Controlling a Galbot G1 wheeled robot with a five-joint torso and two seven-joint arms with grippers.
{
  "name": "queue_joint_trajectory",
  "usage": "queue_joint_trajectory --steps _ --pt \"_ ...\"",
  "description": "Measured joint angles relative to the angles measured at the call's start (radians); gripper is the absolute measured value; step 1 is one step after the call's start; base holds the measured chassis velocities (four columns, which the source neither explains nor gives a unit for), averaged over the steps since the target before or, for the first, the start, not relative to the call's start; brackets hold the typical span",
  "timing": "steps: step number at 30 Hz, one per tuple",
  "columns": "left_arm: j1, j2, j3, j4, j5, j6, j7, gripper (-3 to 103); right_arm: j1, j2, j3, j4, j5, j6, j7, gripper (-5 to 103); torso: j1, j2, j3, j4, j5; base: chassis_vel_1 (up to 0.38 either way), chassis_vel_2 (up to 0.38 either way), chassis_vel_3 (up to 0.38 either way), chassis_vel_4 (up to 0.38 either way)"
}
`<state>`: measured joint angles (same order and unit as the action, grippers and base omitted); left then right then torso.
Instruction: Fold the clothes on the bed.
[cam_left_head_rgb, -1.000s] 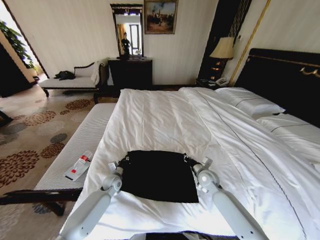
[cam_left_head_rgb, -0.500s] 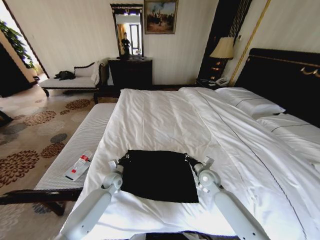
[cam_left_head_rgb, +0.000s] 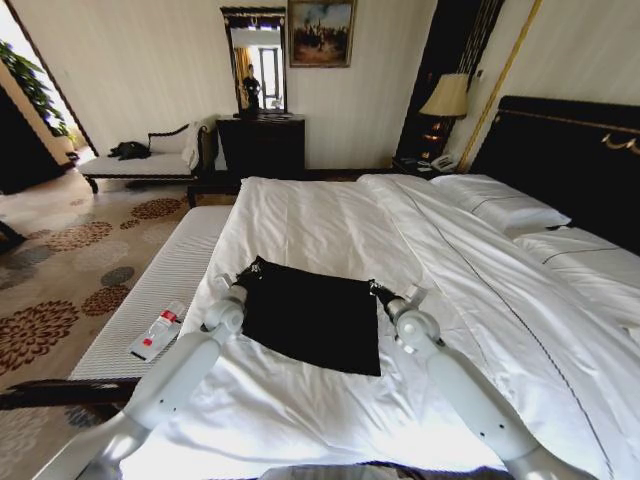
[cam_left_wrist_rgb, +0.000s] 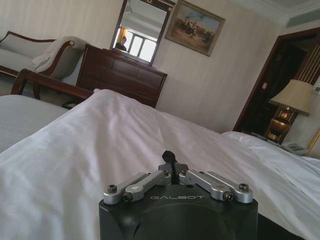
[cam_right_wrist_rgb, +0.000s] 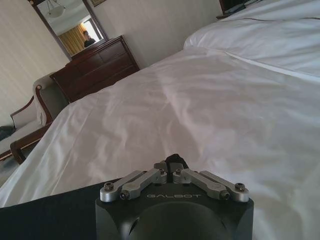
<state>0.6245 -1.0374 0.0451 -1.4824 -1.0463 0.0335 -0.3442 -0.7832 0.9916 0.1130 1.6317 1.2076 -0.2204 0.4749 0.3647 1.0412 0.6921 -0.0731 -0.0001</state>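
Black shirt (cam_left_head_rgb: 312, 318) hangs from both hands above the white duvet of the bed (cam_left_head_rgb: 330, 225), near the foot end, already a rough rectangle. Left hand (cam_left_head_rgb: 251, 271) clamped on the shirt's far left corner; right hand (cam_left_head_rgb: 378, 291) clamped on the far right corner, both raised above the duvet. In the wrist views, left hand (cam_left_wrist_rgb: 169, 156) and right hand (cam_right_wrist_rgb: 173, 160) have fingers together, dark cloth pinched at the tips.

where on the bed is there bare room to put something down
Free: the white duvet between the T-shirt and the far bed edge, and the strip toward the pillows. Crowded: the T-shirt's far corners, where the left gripper and right gripper pinch it.
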Motion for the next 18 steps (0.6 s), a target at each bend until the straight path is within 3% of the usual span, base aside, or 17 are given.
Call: queue_joint_trajectory --steps 9,15,18 --pt "-0.016 -0.049 0.023 0.09 0.042 -0.036 0.011 2 0.014 0.022 -0.032 -0.036 -0.044 0.012 -0.009 1 0.0 0.0 0.0 -0.0002 0.0002 0.0 0.0 0.0 0.0" --pt "0.011 -0.055 0.032 0.116 0.084 -0.112 0.012 2 -0.013 0.025 -0.032 -0.026 -0.076 0.023 -0.017 1 0.0 0.0 0.0 -0.0001 -0.0001 0.0 0.0 0.0 0.0" --pt "0.021 -0.048 0.031 0.108 0.092 -0.121 0.022 2 -0.027 0.023 -0.033 -0.01 -0.1 0.029 -0.02 1 0.0 0.0 0.0 0.0 0.0001 0.0 0.0 0.0 0.0"
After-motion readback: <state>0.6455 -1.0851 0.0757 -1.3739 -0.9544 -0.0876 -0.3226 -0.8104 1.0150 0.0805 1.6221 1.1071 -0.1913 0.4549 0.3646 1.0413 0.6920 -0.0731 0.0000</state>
